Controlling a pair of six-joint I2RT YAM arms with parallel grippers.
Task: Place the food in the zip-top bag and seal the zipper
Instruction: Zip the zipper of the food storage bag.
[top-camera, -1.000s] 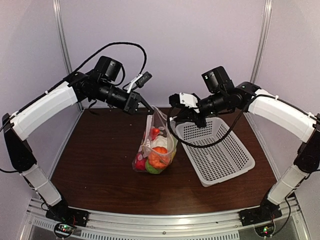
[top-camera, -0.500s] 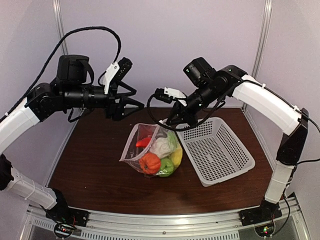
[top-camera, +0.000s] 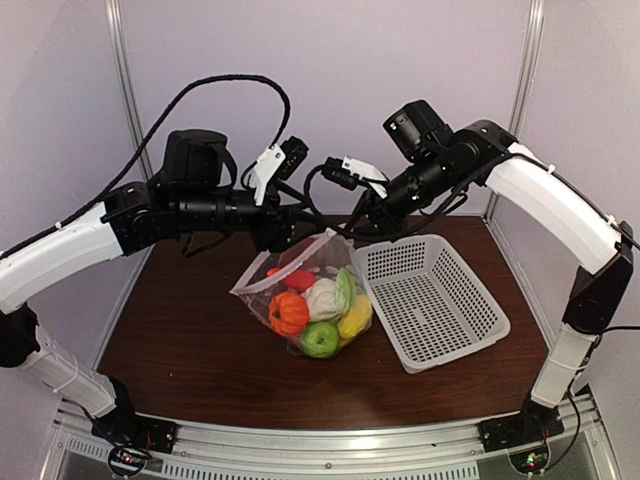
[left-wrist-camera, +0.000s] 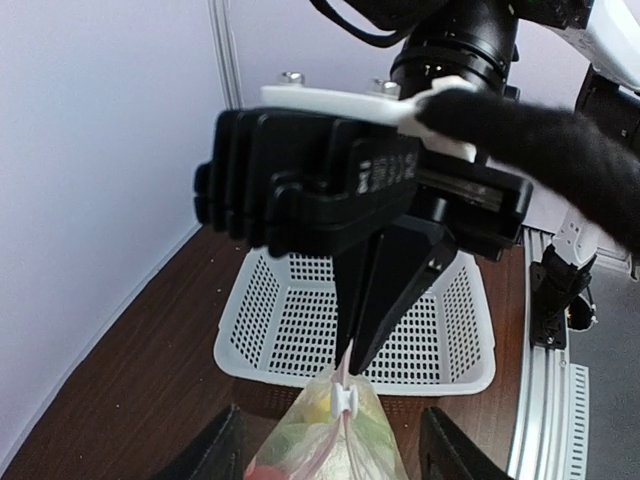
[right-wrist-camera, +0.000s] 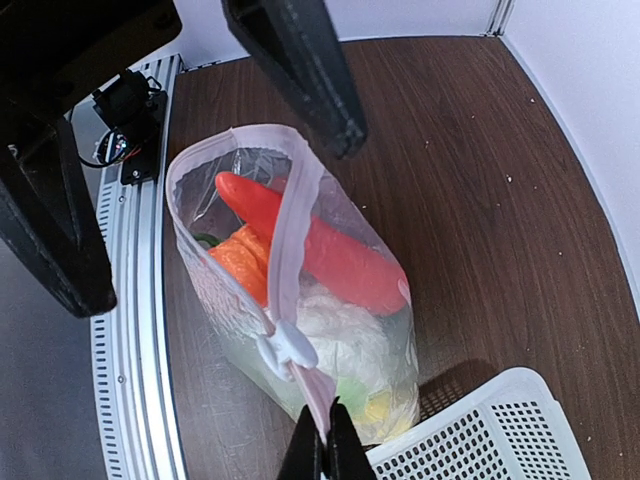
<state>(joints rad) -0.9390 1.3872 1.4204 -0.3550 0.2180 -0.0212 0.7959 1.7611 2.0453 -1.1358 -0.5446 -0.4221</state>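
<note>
The zip-top bag (top-camera: 305, 295) rests on the table holding the food: an orange pumpkin (top-camera: 288, 312), white cauliflower (top-camera: 324, 298), a green apple (top-camera: 320, 340), a yellow lemon (top-camera: 355, 318) and a red pepper (right-wrist-camera: 320, 245). My right gripper (right-wrist-camera: 326, 440) is shut on the end of the zipper strip (right-wrist-camera: 312, 395), lifting that corner. The white slider (right-wrist-camera: 290, 347) sits just beyond it, and the mouth past the slider gapes open. My left gripper (left-wrist-camera: 336, 448) is open, with one finger either side of the bag's top and the slider (left-wrist-camera: 345, 398) just ahead of them.
A white perforated basket (top-camera: 432, 300) with nothing in it stands right of the bag, almost touching it. Both arms meet above the bag's far end. Bare brown tabletop (top-camera: 190, 320) lies to the left and in front.
My left gripper has let go of the bag's top, opened, backed off left, then come back astride the mouth. The bag has sagged from hanging upright to leaning on the table.
</note>
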